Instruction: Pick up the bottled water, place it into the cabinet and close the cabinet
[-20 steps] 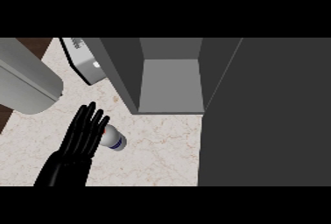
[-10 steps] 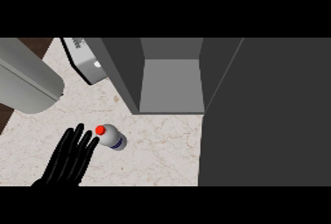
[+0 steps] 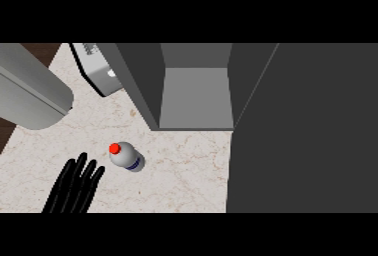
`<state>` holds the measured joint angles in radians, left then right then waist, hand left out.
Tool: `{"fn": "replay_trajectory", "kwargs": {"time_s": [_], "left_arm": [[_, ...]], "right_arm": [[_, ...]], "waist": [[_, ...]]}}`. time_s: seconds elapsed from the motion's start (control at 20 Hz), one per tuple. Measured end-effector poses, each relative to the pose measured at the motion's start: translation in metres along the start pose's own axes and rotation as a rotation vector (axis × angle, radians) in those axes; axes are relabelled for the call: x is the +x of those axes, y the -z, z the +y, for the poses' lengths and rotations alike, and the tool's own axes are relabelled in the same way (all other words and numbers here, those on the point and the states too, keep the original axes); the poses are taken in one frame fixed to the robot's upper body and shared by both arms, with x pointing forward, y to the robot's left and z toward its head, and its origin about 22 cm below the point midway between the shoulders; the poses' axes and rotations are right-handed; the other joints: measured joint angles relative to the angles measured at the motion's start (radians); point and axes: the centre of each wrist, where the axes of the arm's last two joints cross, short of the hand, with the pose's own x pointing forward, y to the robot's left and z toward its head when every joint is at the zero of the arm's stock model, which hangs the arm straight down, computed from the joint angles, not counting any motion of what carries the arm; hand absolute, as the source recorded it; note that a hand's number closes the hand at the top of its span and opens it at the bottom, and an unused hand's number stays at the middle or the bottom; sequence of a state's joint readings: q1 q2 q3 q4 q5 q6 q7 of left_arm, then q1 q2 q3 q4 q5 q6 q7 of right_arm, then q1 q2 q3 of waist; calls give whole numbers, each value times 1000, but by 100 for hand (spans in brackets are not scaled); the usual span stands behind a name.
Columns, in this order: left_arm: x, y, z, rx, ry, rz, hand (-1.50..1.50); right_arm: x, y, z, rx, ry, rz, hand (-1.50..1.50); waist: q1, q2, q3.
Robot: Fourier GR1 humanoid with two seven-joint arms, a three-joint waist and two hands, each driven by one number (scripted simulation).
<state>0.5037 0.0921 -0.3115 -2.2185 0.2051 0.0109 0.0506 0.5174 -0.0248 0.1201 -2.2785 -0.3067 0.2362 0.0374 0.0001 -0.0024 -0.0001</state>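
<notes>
My left hand (image 3: 74, 187) has its fingers straight and spread a little, holding nothing, so to grasp well I judge I should bring the palm beside the bottle (image 3: 126, 156) and curl round its body below the red cap without tipping it. The bottle stands on the counter (image 3: 184, 175) just right of and beyond my fingertips, apart from them, with the open cabinet (image 3: 193, 100) farther off to the right.
</notes>
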Motion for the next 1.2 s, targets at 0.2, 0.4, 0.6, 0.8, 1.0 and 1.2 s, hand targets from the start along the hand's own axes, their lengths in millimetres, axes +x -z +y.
{"fn": "replay_trajectory", "kwargs": {"time_s": [0.2, 0.4, 0.6, 0.8, 1.0, 1.2], "left_arm": [[-2, 0, 8, 18, 4, -12, -150], [-14, 0, 20, 54, 9, -19, -150], [-24, 10, 41, 82, 30, -20, -150], [-32, 14, 60, 89, 57, -14, -150], [-44, 23, 76, 93, 92, 1, -150], [-60, 32, 88, 98, 102, 23, -150]], "right_arm": [[-6, -5, 0, 8, 2, 0, -150], [-9, -5, 0, 0, -5, -8, -150], [-11, -4, -2, 4, -4, -13, -150], [-6, -9, -3, 15, -12, -10, -150], [-16, -13, 5, 19, -12, -8, -150], [-14, -16, 2, 26, -11, -7, -150]], "waist": [[-1, 0, 0], [-1, 1, 0], [-2, 1, 0], [-3, 1, 0], [-5, 1, 0], [-6, 1, 0]]}}
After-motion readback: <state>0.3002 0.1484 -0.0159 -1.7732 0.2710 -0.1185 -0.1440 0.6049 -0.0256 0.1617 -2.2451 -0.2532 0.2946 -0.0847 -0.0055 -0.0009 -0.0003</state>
